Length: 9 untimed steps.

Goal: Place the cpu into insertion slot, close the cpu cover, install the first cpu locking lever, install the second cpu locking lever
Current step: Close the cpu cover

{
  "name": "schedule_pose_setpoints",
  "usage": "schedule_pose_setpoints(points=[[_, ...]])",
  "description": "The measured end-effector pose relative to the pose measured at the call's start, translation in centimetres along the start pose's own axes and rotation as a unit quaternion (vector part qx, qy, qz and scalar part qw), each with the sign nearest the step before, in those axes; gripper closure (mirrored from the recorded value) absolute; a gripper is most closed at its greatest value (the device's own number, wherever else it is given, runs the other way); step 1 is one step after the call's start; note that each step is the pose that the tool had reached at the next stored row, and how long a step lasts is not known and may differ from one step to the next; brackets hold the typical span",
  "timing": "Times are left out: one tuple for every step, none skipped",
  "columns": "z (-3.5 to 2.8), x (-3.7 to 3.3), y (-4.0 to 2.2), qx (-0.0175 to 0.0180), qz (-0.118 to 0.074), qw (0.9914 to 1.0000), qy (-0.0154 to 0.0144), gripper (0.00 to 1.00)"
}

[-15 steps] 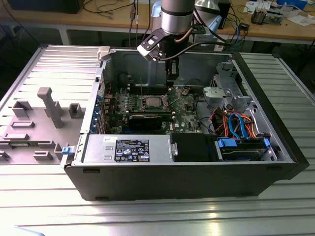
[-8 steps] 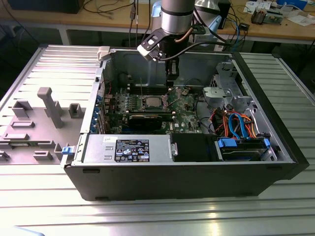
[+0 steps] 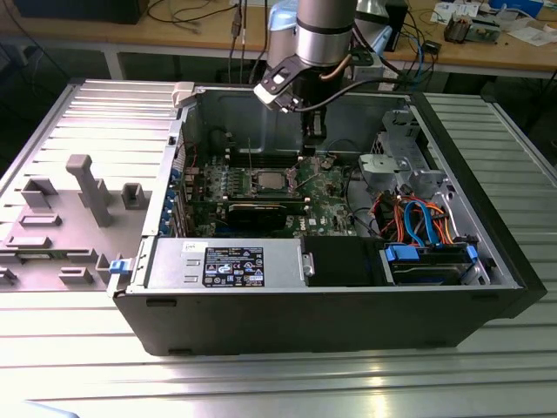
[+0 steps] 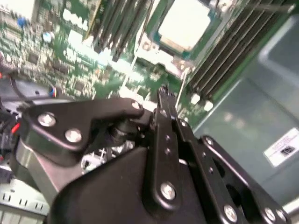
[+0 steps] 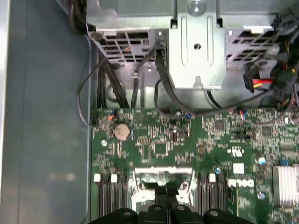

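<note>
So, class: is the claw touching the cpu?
Apart. The second wrist view shows a strip of green motherboard between the claw and the cpu.

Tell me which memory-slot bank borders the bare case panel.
The bank on the coin battery's side of the tool; the other bank lies toward the finned heatsink.

No legible text or signs
</note>
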State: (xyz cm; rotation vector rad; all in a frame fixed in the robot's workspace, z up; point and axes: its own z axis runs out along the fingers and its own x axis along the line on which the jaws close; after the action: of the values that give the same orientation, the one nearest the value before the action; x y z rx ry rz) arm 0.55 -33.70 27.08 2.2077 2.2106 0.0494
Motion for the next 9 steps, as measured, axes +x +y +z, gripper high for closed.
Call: schedule_pose_setpoints(points=[[0.12, 0.02, 0.35, 0.0000, 0.000, 1.00000, 0.0000, 0.89], [0.23, 0.02, 0.82, 0.0000, 0.000, 1.00000, 0.0000, 0.89], [0.29, 0.03, 1.12, 0.0000, 0.000, 1.00000, -0.0001, 0.89], [0.39, 0.05, 1.52, 0.0000, 0.000, 1.00000, -0.0001, 0.89], [0.47, 0.07, 1.79, 0.0000, 0.000, 1.00000, -0.0003, 0.89], [0.74, 0.13, 2.46, 0.0000, 0.000, 1.00000, -0.0004, 0.89], [0.95, 0.16, 2.97, 0.0000, 0.000, 1.00000, -0.0005, 0.89], [1.17, 0.18, 3.32, 0.0001, 0.000, 1.00000, -0.0006, 0.89], [1.30, 0.19, 3.42, 0.0000, 0.000, 1.00000, -0.0006, 0.89]])
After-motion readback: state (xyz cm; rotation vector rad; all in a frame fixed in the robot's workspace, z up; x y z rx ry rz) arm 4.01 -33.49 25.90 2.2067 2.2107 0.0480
